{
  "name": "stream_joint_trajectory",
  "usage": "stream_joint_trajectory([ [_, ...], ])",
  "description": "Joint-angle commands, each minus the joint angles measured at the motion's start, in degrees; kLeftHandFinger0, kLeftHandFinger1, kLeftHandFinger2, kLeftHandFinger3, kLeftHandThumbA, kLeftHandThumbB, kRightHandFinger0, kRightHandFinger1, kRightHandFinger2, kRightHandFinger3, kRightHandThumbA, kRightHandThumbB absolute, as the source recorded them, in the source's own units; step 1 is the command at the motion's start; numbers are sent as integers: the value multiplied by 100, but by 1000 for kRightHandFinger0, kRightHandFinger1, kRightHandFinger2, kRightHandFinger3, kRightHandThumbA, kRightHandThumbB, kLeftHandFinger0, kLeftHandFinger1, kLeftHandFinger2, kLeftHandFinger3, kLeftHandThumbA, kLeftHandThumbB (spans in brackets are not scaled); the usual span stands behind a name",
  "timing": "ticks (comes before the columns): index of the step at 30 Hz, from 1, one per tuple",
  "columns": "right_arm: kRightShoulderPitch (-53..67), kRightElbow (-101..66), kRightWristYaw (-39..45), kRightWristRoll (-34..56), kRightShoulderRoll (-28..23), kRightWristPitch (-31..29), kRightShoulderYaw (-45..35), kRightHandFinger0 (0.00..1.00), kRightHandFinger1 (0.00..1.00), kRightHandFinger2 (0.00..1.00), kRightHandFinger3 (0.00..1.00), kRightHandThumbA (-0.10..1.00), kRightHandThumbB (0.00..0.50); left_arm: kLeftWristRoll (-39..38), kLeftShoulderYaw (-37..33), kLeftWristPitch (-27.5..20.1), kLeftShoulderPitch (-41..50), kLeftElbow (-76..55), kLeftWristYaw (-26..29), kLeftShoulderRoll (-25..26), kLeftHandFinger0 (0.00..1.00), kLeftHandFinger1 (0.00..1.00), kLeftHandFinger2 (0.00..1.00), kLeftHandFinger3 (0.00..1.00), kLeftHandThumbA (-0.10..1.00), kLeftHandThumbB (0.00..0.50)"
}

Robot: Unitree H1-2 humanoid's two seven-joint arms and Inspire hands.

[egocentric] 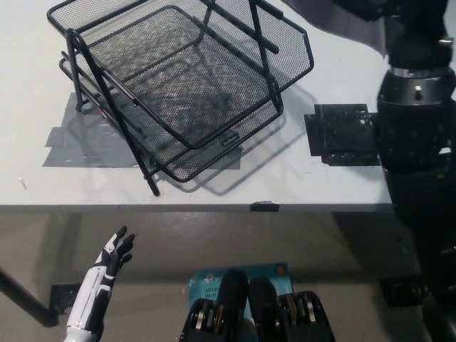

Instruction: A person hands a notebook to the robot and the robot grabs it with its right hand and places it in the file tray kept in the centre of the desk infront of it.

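A black wire-mesh file tray with two tiers stands on the white desk, left of centre. At the top edge a purple notebook hovers just beyond the tray's right corner. My black right arm rises along the right side to my right hand, which is largely cut off by the top edge and is shut on the notebook. Most of the notebook lies outside the picture. My white left hand rests low at the lower left, below the desk's front edge, fingers apart and holding nothing.
A black square plate lies on the desk right of the tray, partly under my right arm. Grey tape patches sit under the tray's left side. A teal label shows on the floor below.
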Motion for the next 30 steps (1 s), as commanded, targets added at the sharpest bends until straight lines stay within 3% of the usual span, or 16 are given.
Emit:
stream_joint_trajectory([
  [1,-632,88,-681,-520,58,-635,149,0,0,0,1,718,0,-30,-33,-156,-4,-127,-76,69,1000,1000,1000,1000,1000,65],
  [4,-640,306,-866,-779,36,-760,298,0,0,1,10,724,0,-35,-44,-163,-25,-113,-86,71,1000,1000,1000,1000,1000,63],
  [7,-531,395,-735,-860,23,-756,447,0,0,71,93,852,0,-29,-46,-157,-32,-137,-88,86,1000,1000,1000,1000,1000,54],
  [11,-360,547,-823,-1188,-61,-842,704,0,0,94,138,891,0,-26,-46,-173,-31,-119,-93,103,1000,1000,1000,1000,1000,63],
  [13,-276,639,-929,-1340,-137,-989,844,0,0,121,188,815,0,-33,-45,-193,-42,-96,-105,121,1000,1000,1000,1000,1000,62],
  [18,-66,779,-931,-1468,-303,-1176,1039,0,0,91,122,761,0,-70,-47,-207,-58,-58,-103,100,1000,1000,1000,1000,1000,56],
  [27,245,1065,-1168,-1928,-759,-1471,1592,0,0,110,174,736,0,-81,-52,-272,-27,-24,-120,134,1000,1000,1000,1000,1000,35],
  [30,366,1079,-1172,-2283,-961,-1458,1747,0,0,103,226,789,0,-65,-57,-223,-25,-46,-114,131,1000,1000,1000,1000,1000,31],
])
